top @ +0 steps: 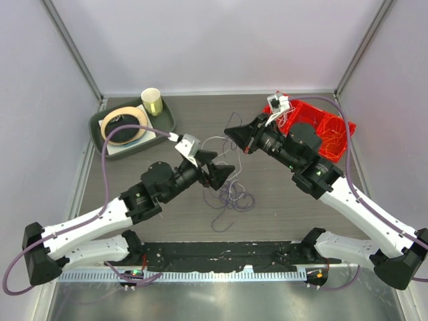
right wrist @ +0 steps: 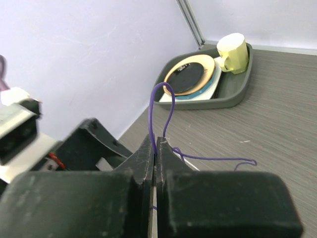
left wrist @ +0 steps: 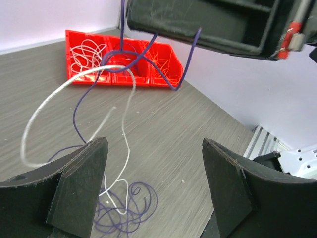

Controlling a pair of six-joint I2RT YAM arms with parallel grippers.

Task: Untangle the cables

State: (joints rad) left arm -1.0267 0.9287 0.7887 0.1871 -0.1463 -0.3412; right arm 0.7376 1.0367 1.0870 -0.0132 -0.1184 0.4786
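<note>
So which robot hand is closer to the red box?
Right. The right gripper is just beside the red box, shut on a purple cable. The left gripper, fingers open, is farther off, nearer the table's front edge.

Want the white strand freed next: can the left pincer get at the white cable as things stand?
Probably yes. The left pincer is open and the white cable loops just ahead of it; only the purple cable, pinched by the right pincer, crosses it.
</note>
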